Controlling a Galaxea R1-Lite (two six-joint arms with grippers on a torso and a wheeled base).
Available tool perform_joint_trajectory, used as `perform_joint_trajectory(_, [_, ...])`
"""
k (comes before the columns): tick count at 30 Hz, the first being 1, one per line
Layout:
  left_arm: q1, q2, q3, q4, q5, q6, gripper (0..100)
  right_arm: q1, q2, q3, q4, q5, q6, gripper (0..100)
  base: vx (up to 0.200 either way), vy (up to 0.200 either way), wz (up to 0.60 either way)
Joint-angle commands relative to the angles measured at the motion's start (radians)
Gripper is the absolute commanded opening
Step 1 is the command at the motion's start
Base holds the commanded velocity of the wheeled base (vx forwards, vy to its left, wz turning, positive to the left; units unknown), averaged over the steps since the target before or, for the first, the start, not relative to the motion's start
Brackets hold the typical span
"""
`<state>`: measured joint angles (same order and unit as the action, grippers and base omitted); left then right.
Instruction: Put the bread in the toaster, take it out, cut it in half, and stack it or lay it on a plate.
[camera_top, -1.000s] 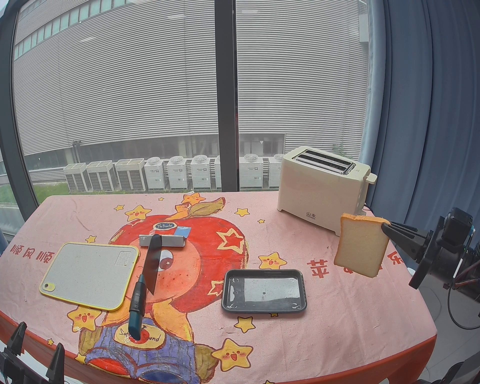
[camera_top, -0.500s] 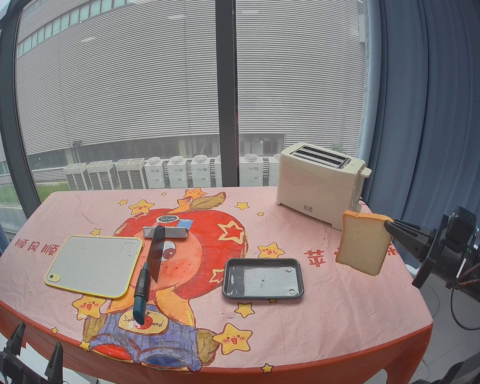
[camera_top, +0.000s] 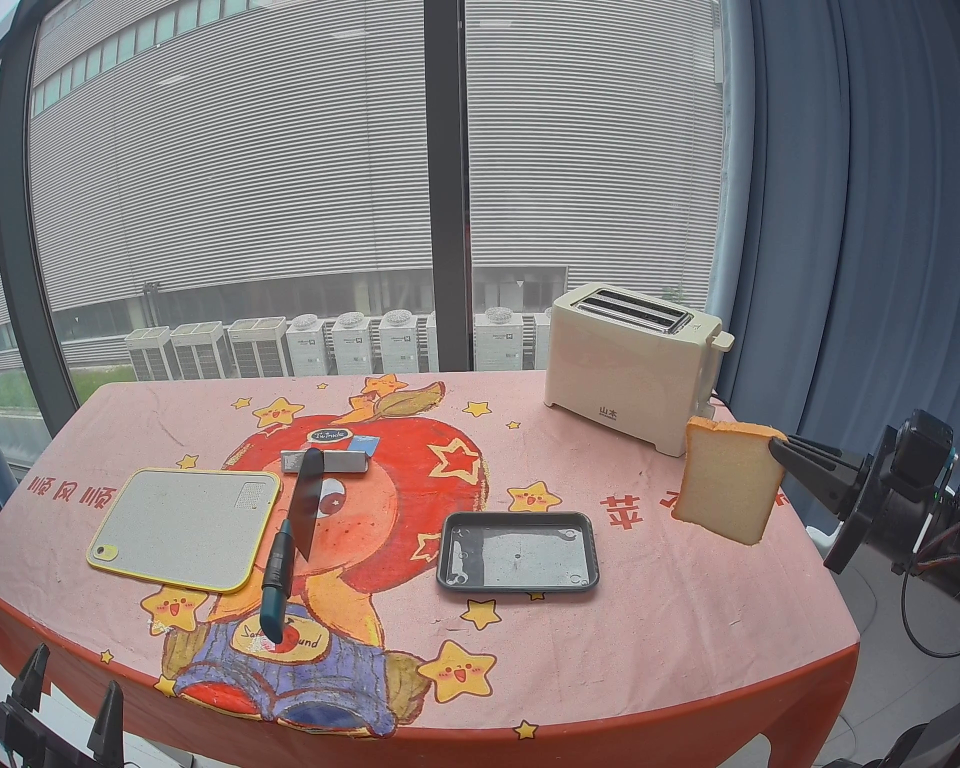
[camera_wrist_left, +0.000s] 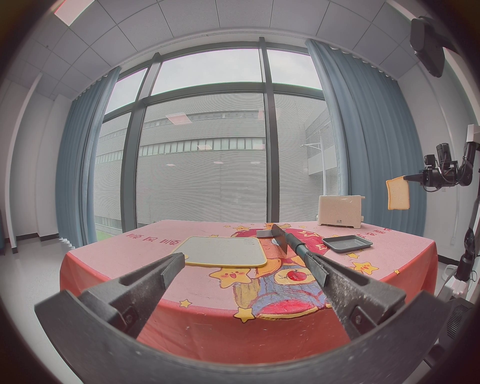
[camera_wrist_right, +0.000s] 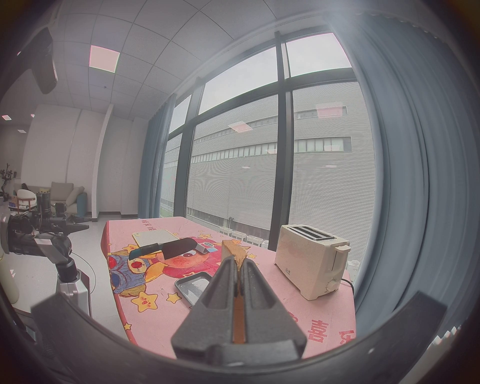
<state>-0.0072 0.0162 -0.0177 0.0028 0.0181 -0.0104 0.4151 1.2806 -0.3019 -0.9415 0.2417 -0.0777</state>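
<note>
While the right gripper (camera_top: 778, 453) pinches it, the pale bread (camera_top: 725, 488) hangs upright.

The cloth-covered table (camera_top: 700, 620) carries a toaster (camera_top: 630, 365), dark plate (camera_top: 518, 516), knife (camera_top: 283, 555) and cutting board (camera_top: 185, 528).

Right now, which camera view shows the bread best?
The head view: the bread shows its whole flat face, held upright in the right gripper, near the toaster. The left wrist view shows it far off and small. The right wrist view shows it edge-on, a thin strip pinched in the gripper.
</note>
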Motion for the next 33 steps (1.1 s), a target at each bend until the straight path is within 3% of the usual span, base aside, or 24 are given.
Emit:
perform_joint_trajectory(1, [0.000, -0.016, 0.018, 0.000, 0.000, 0.000, 100, 0.001, 0.002, -0.002, 0.000, 0.001, -0.001, 0, 0.000, 0.200, 0.00])
perform_joint_trajectory(33, [0.000, -0.016, 0.018, 0.000, 0.000, 0.000, 100, 0.014, 0.008, 0.007, 0.000, 0.001, -0.001, 0, 0.000, 0.200, 0.00])
